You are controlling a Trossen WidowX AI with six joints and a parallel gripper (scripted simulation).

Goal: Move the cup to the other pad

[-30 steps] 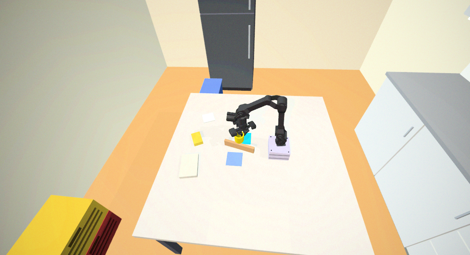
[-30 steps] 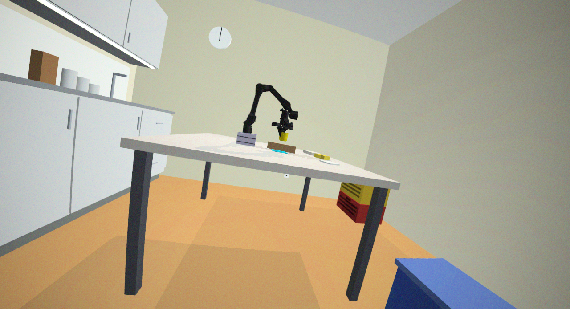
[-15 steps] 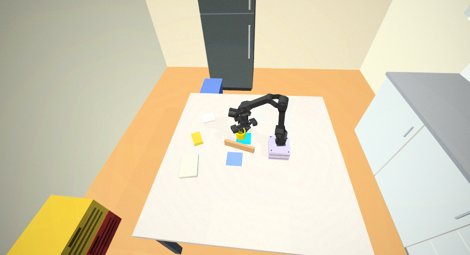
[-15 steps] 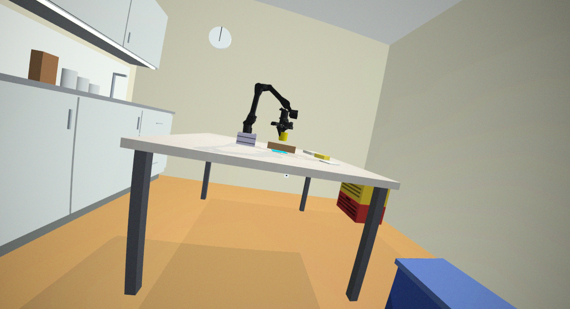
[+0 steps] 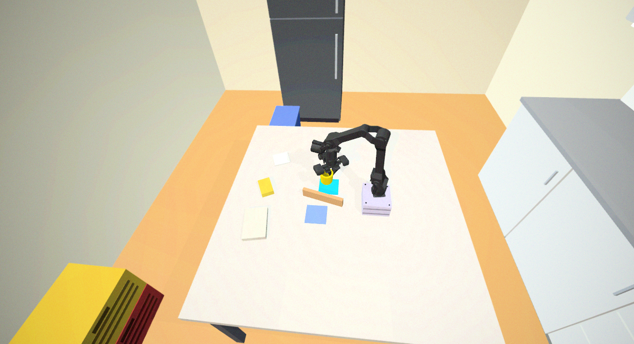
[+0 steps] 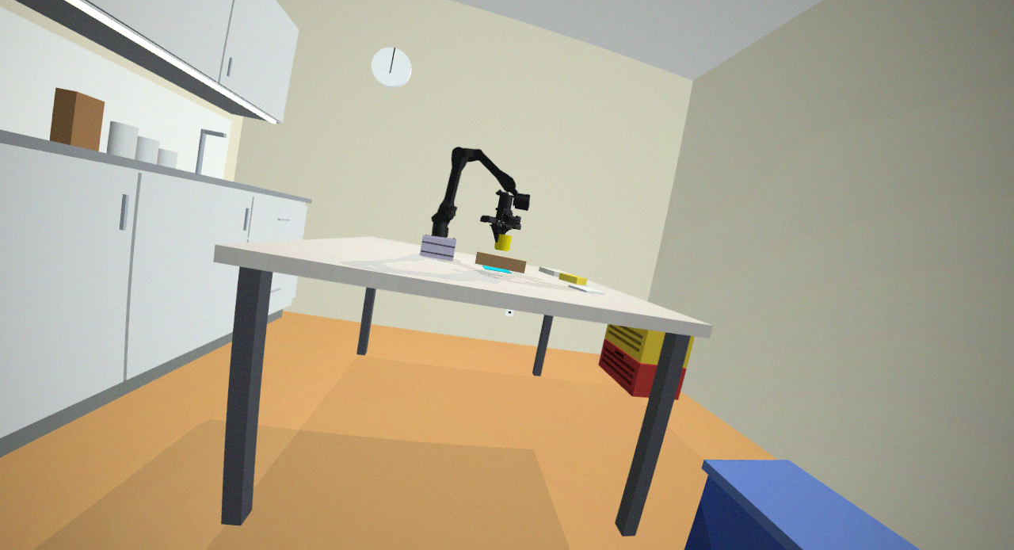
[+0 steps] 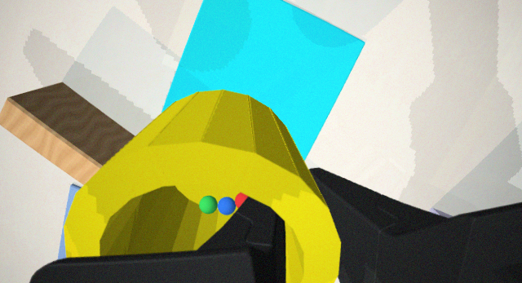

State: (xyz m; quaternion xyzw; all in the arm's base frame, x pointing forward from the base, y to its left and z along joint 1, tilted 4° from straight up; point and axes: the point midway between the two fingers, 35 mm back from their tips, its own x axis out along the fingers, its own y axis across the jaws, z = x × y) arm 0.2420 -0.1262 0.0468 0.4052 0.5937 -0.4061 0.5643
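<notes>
The yellow cup (image 5: 326, 178) (image 6: 503, 243) (image 7: 204, 161) is in the air, roughly upright, over or near the cyan pad (image 5: 329, 191) (image 6: 497, 269) (image 7: 277, 59). My gripper (image 5: 330, 171) (image 6: 499, 237) (image 7: 294, 182) is shut on the cup's wall, one finger inside and one outside. Inside the cup are a green marble (image 7: 208, 205), a blue marble (image 7: 226, 205) and a red marble (image 7: 240, 199), the red one partly hidden by the finger. The blue pad (image 5: 316, 214) (image 7: 72, 196) is bare, on the other side of the wooden bar.
The wooden bar (image 5: 322, 197) (image 6: 500, 261) (image 7: 49, 132) stands between the two pads. A yellow block (image 5: 266, 187) (image 6: 573, 278), a cream book (image 5: 254, 223) and a white square (image 5: 281, 158) (image 6: 586, 288) lie farther off. The arm's base block (image 5: 376, 205) (image 6: 438, 247) is beside the pads.
</notes>
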